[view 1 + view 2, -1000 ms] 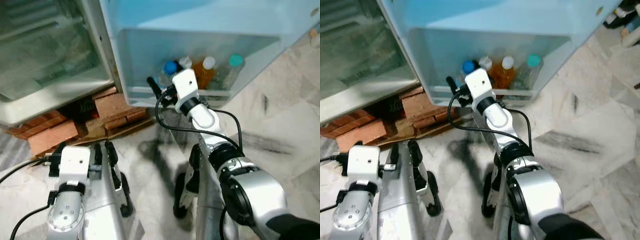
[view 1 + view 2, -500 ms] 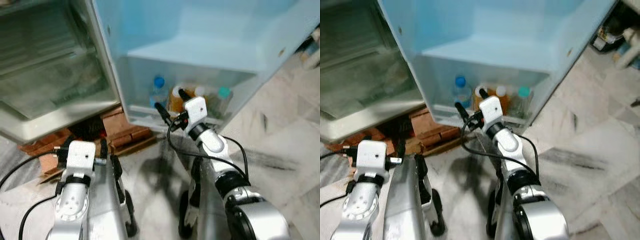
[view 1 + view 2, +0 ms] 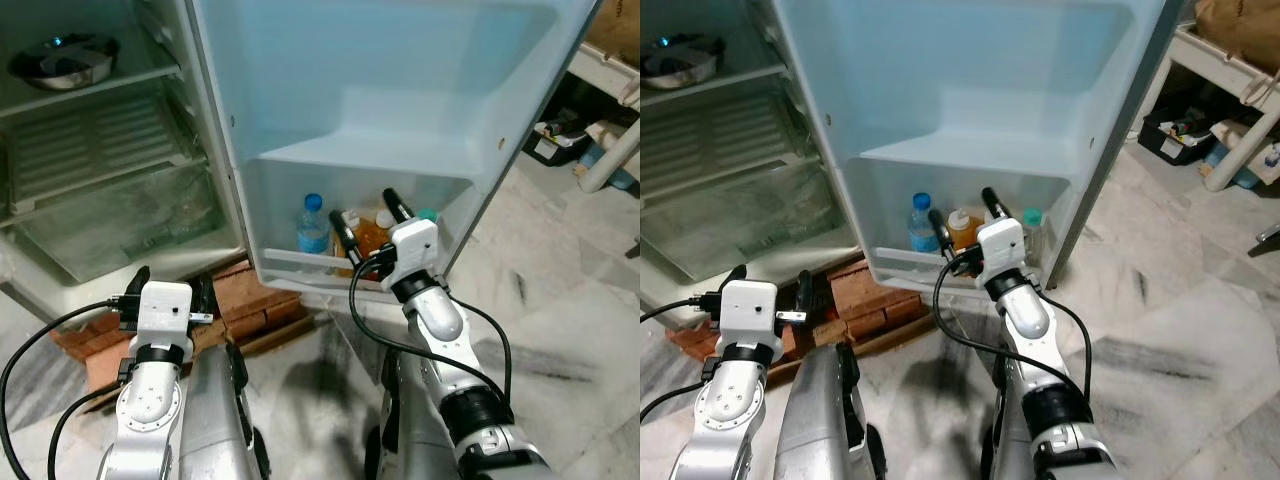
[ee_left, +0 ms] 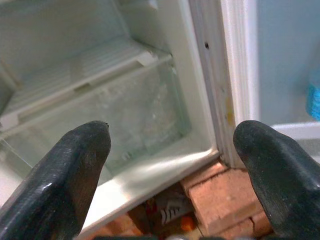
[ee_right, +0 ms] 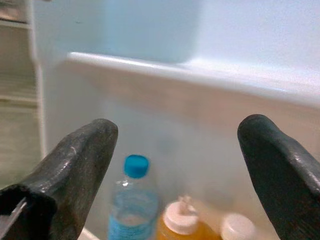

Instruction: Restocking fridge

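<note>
The fridge door (image 3: 400, 90) stands open, and its bottom shelf (image 3: 300, 265) holds a blue-capped water bottle (image 3: 312, 225), an orange juice bottle (image 3: 368, 236) and a teal-capped bottle (image 3: 428, 216). My right gripper (image 3: 370, 220) is open and empty just in front of these bottles. In the right wrist view the water bottle (image 5: 134, 200) and the juice bottle's white cap (image 5: 180, 214) lie between its fingers (image 5: 75, 165). My left gripper (image 4: 172, 135) is open and empty, low and facing the fridge's crisper drawer (image 4: 135, 120).
A metal pan (image 3: 60, 58) sits on an upper fridge shelf. The fridge rests on bricks (image 3: 250, 305). A white frame (image 3: 610, 150) and a black box (image 3: 552, 142) stand at the right, with marble floor (image 3: 560, 320) in front of them.
The head view has lifted and pulled back, showing more of the fridge interior. My right gripper stays open in front of the door-shelf bottles. The left arm is raised higher.
</note>
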### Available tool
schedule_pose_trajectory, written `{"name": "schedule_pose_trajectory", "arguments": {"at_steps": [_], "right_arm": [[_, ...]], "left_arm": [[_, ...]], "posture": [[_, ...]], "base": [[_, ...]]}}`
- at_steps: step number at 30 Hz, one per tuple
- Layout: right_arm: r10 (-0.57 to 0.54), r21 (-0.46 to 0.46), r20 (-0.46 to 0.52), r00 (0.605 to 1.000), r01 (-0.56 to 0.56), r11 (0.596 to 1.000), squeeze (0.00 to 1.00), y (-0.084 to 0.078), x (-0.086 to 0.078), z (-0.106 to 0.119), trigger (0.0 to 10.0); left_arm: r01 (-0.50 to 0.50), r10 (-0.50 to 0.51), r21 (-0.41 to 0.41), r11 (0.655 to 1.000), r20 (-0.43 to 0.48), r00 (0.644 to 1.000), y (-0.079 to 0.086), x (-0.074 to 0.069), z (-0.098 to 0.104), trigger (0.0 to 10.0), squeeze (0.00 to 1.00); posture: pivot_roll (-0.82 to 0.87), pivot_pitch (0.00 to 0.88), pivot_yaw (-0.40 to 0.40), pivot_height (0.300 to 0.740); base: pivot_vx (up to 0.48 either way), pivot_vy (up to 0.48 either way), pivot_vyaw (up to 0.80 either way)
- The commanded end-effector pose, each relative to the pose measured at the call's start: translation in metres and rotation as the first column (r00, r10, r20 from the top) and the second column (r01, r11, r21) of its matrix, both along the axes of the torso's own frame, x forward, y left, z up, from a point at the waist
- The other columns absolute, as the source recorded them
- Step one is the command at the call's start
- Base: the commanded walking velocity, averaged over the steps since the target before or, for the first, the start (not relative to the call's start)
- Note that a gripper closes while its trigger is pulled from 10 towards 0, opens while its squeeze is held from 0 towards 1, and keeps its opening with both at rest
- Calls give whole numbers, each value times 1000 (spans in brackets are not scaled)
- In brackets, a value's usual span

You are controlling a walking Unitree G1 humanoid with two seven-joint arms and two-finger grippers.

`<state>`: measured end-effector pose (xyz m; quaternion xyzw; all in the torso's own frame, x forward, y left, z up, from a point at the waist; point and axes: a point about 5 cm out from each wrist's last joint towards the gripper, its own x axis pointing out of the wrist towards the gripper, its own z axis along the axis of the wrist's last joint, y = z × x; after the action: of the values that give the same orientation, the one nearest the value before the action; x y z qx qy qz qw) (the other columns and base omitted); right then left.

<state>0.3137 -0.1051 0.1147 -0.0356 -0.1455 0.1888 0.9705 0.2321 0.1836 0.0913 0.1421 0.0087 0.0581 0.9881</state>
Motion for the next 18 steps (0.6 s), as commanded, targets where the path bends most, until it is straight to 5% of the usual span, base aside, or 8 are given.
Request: {"name": "schedule_pose_trajectory", "arguments": {"at_steps": [1, 18], "right_arm": [[-41, 15, -60, 997, 42, 999, 0, -7, -3, -6, 10000], [-132, 94, -181, 974, 151, 984, 0, -19, -11, -17, 10000]], "left_arm": [[-31, 31, 13, 999, 7, 1000, 5, -3, 0, 10000, 0], [-25, 28, -49, 998, 45, 999, -4, 2, -7, 10000, 0]], "posture": [[65, 21, 12, 509], [62, 0, -16, 589]], "base": [[0, 0, 0], [0, 0, 0]]}}
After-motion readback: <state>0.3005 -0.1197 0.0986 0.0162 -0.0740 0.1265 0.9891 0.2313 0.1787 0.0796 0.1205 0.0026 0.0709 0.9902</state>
